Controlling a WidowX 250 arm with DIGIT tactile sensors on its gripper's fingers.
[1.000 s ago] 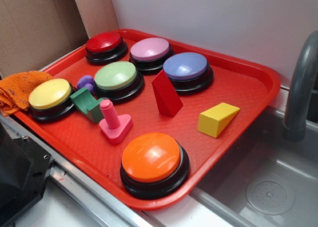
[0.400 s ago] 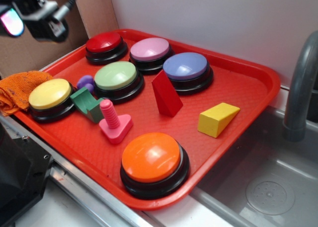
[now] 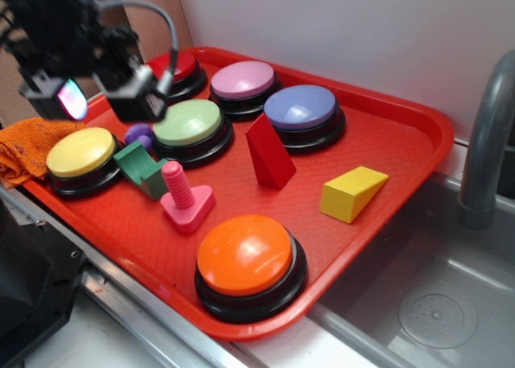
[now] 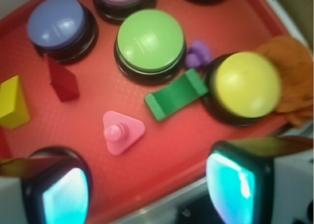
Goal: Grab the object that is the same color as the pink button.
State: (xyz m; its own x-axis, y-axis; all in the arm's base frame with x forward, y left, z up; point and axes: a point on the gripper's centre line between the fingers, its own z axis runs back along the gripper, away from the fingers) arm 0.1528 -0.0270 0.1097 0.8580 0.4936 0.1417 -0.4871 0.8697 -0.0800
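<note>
We are on the approach, our hand [image 3: 90, 101] spread wide and empty above the tray [image 3: 386, 155], and next must descend over the pink bolt [image 4: 121, 132], which matches the pink button [image 3: 242, 80].

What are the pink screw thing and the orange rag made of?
The pink bolt looks like smooth, molded plastic: it has an even hot-pink color, a soft sheen, and neat ribs on its post. The orange rag at the tray's edge looks like knitted or mesh cloth: it is crumpled, dull, and has a bumpy weave. It is probably fabric, though the fiber can't be told.
</note>
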